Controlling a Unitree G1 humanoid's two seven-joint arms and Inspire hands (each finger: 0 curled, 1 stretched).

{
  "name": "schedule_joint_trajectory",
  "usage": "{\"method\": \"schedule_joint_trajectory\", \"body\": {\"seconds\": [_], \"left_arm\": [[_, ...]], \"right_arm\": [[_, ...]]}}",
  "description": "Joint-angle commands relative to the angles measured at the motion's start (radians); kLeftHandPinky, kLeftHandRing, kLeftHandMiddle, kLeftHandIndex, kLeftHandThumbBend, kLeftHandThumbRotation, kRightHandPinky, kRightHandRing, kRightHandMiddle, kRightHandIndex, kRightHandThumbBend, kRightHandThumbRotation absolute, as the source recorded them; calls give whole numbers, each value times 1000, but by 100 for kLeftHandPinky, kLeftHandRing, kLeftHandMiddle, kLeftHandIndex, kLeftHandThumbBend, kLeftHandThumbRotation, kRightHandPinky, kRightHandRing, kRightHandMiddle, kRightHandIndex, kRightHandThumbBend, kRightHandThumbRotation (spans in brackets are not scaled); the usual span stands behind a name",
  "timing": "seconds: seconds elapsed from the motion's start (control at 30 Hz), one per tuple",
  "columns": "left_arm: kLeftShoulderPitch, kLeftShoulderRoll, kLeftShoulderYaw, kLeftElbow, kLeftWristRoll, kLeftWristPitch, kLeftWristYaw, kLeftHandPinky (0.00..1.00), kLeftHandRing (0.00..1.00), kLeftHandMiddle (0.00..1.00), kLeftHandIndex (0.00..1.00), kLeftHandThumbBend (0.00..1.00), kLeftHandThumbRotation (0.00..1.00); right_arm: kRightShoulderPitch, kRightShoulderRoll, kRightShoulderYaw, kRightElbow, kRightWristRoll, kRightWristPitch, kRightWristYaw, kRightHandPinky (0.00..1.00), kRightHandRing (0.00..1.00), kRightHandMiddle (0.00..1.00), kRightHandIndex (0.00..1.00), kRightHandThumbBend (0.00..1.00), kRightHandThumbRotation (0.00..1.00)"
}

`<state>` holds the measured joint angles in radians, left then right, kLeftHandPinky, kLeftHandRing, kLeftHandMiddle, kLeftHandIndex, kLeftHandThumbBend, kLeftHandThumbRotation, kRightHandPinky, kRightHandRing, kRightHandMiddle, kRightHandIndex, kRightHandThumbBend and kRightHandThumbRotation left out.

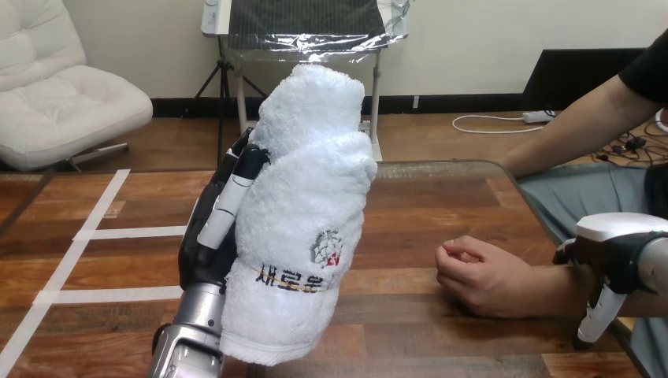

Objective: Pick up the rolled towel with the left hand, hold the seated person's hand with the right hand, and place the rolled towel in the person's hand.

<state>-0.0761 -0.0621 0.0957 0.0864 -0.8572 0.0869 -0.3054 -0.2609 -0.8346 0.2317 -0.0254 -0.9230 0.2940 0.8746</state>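
One rolled towel upright in left hand, fingers wrapped round it, raised above the table at left-centre | person's hand rests on table, loosely curled, bare wood between it and towel | right hand over person's forearm by right edge, grip cannot be told

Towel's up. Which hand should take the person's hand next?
Right. The right hand sits by the person's forearm, close behind the person's hand resting on the table. The left hand is busy, its fingers curled round the rolled towel, farther away.
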Motion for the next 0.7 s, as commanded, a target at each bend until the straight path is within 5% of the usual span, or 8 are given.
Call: {"method": "schedule_joint_trajectory", "body": {"seconds": [0.0, 0.67], "left_arm": [[-40, -77, 10, -56, -22, -9, -18, 23, 33, 41, 51, 70, 0], [-34, -78, 9, -58, -23, -9, -21, 23, 33, 42, 51, 69, 0]], "right_arm": [[-77, -11, 23, 35, -30, -5, -12, 94, 99, 98, 92, 72, 19], [-111, 11, 72, 135, -28, -15, -22, 93, 98, 97, 91, 66, 19]]}}
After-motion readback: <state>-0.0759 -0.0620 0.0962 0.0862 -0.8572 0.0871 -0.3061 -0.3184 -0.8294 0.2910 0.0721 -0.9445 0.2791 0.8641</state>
